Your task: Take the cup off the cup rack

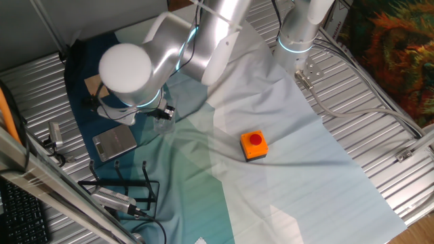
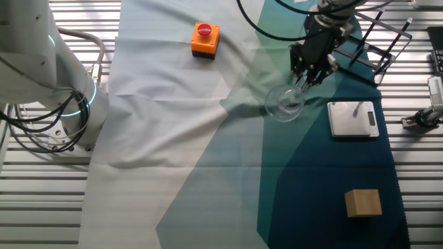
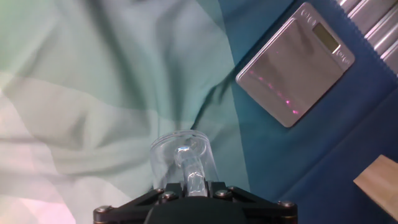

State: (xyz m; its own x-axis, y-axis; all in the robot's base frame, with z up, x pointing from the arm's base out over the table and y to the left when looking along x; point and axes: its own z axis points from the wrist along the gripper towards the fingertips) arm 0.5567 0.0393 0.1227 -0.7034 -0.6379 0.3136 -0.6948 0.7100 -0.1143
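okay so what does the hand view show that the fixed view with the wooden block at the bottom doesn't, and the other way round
Only the hand view shows the cup's clear handle between the fingers and the scale's display up close. Only that fixed view shows the cup rack, the orange button box and the arm's base. Both show the cup held at the gripper, off the rack, over the cloth, beside the scale, and the wooden block.

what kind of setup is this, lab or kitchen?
Most likely a robot test bench in a lab: ribbed metal tabletop under a cloth, a red stop button on an orange box, and a small digital scale.
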